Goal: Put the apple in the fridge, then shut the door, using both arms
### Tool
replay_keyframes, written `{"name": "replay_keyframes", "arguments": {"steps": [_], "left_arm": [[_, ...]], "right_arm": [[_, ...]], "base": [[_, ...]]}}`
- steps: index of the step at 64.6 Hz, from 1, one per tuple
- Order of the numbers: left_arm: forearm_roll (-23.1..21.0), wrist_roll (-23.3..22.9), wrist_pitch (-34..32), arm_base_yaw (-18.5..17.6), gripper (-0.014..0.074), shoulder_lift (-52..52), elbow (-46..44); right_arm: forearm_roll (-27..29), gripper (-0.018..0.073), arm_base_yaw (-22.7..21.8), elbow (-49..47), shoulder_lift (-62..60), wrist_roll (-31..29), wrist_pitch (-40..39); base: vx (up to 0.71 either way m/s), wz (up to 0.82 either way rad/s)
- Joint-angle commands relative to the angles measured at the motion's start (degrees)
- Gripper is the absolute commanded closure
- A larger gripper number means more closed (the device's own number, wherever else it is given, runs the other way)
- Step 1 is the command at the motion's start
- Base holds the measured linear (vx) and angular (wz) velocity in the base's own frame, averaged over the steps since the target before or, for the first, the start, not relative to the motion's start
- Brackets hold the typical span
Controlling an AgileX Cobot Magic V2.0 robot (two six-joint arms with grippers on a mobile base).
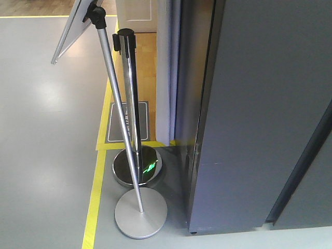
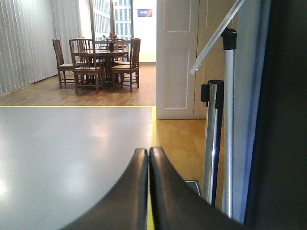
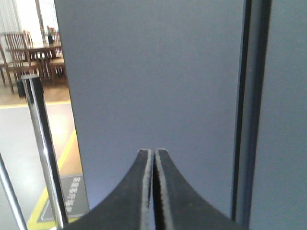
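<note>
Dark grey, the fridge (image 1: pixel 259 119) stood with its door (image 3: pixel 153 86) closed beside two chrome posts (image 1: pixel 129 104), both the left tool (image 2: pixel 148 158) and right tool (image 3: pixel 154 160) pinched together, empty, apple unseen.

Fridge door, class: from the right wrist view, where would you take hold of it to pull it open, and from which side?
Probably its long edge beside the dark vertical recess, approached from the front. The door face is flat and bare, no handle showing, so that recess looks like the only purchase. The right gripper is shut and would need opening first.
</note>
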Motion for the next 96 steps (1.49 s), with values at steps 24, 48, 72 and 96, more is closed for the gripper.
{"name": "replay_keyframes", "arguments": {"steps": [24, 48, 72, 96], "left_arm": [[0.0, 0.0, -4.3, -0.4, 0.0601, -0.3, 1.6], [0.0, 0.0, -4.3, -0.4, 0.0601, -0.3, 1.6], [0.0, 0.0, -4.3, -0.4, 0.0601, -0.3, 1.6], [0.0, 0.0, -4.3, -0.4, 0.0601, -0.3, 1.6]], "right_arm": [[-1.2, 0.0561, 4.9, 0.1, -0.6, -1.9, -4.9], [-1.2, 0.0561, 4.9, 0.1, -0.6, -1.8, -4.4], [-1.2, 0.0561, 4.9, 0.1, -0.6, -1.8, -4.4], [-1.2, 0.0561, 4.9, 0.1, -0.6, -1.8, -4.4]], "base": [[0.00, 0.00], [0.00, 0.00], [0.00, 0.00], [0.00, 0.00]]}}
